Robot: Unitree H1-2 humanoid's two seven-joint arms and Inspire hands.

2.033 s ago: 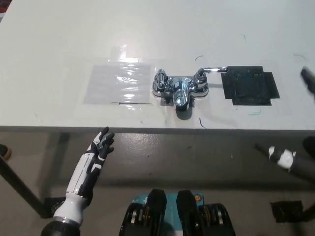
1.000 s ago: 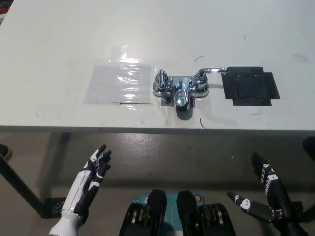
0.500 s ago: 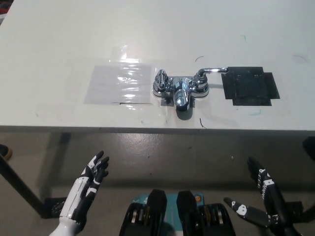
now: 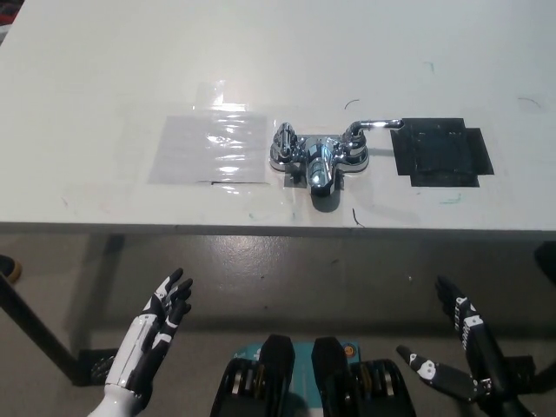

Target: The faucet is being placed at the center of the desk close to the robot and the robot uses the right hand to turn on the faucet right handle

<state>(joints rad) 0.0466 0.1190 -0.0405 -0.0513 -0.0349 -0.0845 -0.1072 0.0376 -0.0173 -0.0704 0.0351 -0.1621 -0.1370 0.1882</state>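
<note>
Chrome two-handle faucet [image 4: 318,157] sat on the white desk [image 4: 104,78], close to the near edge and roughly mid-way along it, spout [image 4: 320,176] pointing at the near edge. Its base was over a small grey tape strip [image 4: 292,179]. The faucet's right handle [image 4: 373,125] was a thin chrome lever lying flat, swung out toward the desk's right side; its tip was at the far-left corner of the square black tape patch [image 4: 441,155], contact not resolvable. The faucet's left handle [image 4: 284,141] read as a compact chrome lump, direction unclear. A glossy clear film rectangle [image 4: 210,148] lay flat just beside the faucet on the left, the black patch just beside it on the right, both about as close to the near edge as the faucet. A few small pen marks [image 4: 357,218] were scattered on the desktop around the faucet. Neither hand was over the desk. The black right hand [image 4: 472,346] hung below the near edge over the grey floor [image 4: 287,269], toward the right, well apart from the faucet, fingers spread, thumb out sideways, holding nothing. The white left hand [image 4: 153,328] rested low on the left, also below the near edge, fingers apart and pointing toward the desk, nothing in it.
</note>
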